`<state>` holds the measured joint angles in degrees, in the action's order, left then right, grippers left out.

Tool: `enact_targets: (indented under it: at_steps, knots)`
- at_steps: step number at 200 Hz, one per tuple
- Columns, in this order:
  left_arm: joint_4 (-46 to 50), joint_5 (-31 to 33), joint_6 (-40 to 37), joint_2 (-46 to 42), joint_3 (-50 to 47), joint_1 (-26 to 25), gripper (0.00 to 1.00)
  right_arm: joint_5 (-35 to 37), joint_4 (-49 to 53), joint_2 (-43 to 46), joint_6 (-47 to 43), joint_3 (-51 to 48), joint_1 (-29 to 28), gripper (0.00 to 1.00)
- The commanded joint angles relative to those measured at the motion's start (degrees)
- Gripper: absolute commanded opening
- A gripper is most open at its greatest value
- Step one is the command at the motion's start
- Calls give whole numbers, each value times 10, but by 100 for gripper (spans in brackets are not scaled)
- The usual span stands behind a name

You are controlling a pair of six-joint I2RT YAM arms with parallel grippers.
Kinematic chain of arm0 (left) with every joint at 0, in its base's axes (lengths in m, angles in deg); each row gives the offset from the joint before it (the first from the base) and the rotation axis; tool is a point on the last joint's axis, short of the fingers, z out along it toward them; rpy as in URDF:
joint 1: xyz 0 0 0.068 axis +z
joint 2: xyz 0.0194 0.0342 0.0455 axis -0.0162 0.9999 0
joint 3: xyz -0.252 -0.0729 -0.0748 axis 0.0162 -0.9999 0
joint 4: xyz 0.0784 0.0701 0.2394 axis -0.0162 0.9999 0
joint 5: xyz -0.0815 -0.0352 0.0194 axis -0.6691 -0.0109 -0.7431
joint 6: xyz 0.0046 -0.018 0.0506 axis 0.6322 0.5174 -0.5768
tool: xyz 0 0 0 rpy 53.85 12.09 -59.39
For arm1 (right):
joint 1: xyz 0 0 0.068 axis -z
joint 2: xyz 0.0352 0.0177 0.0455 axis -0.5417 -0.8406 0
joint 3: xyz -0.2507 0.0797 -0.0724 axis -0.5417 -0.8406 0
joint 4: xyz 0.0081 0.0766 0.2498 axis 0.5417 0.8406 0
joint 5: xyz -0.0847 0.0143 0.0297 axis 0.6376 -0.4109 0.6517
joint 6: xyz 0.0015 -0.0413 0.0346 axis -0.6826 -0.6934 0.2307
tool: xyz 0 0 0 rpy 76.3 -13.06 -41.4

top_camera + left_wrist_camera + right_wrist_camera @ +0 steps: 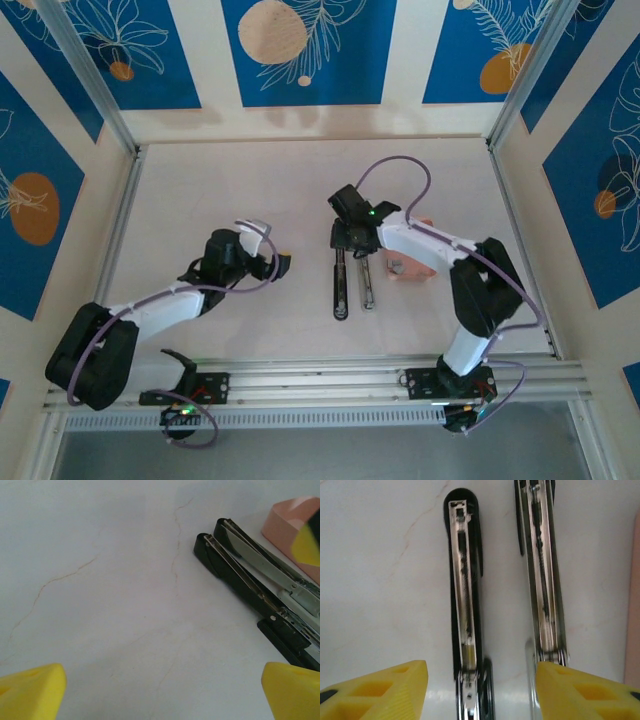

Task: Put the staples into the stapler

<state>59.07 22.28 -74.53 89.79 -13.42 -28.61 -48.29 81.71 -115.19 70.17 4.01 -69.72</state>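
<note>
Your right gripper [480, 692] is hovering, jaws parted, over the opened staplers [465, 580] at mid-frame on the desk [240, 190]. Your left gripper [162, 695] is waiting lower left, jaws wide. The staples [395, 266] are possibly lying in the pink tray [415, 277] beside the staplers.

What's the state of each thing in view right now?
two staplers, one black, one grey: each swung open, side by side, channels facing up
pink tray: upright, right of the staplers, small grey thing inside
left gripper: open, empty
right gripper: open, over the staplers, holding nothing
</note>
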Motion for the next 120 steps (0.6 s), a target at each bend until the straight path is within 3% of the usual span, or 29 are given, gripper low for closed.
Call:
enact_targets:
  at_steps: [1,63,120]
  knots:
    - [19,15,10,15,22,-3,100,-13,10,-42,-38,42,9,59]
    - [28,23,13,52,47,2,100,-55,-12,-141,-67,104,25,56]
    - [35,22,12,62,57,4,100,-75,-34,-181,-79,121,35,47]
